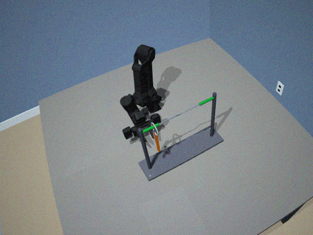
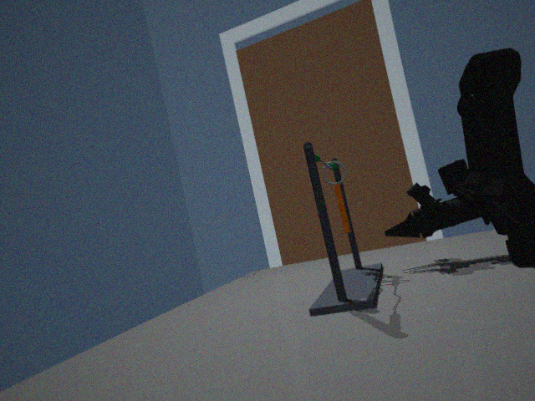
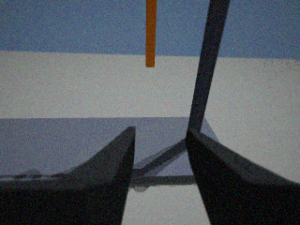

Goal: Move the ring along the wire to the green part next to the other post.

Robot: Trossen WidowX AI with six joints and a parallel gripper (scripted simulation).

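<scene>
A pale, thin ring (image 1: 157, 129) (image 2: 323, 173) hung on the green part (image 1: 148, 129) of the wire beside the ring-side post (image 1: 145, 149) (image 2: 349, 228) (image 3: 203, 70), its straight, flat-sided orange handle (image 1: 157, 142) (image 2: 342, 207) (image 3: 150, 35) pointing down next to that same post. The black robot's hand (image 1: 148, 137) (image 2: 385, 233) (image 3: 160, 133), its wedge-shaped fingers partly spread with nothing between them, stood on the robot arm's (image 1: 143, 81) (image 2: 492, 129) side of the ring-side post, apart from the handle.

The thin grey wire (image 1: 182, 113), slightly bent, ran from the green part near the ring-side post toward a second green part (image 1: 206, 101) at the other post (image 1: 212, 116) (image 2: 323, 224). Both posts were dark, round and smooth, rising from a rectangular slab-like base (image 1: 182, 154) (image 2: 345, 291) (image 3: 94, 141) under the ring-side post, on a matte, grey-beige worktop (image 1: 100, 152) (image 2: 216, 345) (image 3: 70, 89).

From the wrist, the ring and the upper handle were out of frame, the ring-side post was cut off at the top, and the fingers covered part of the base. In the top view, the fingers were dark and hard to make out behind the ring-side post and green part. The exterior view lost part of the arm at its edge and showed a brown door (image 2: 319, 129) with a white frame beyond the ring-side post.
</scene>
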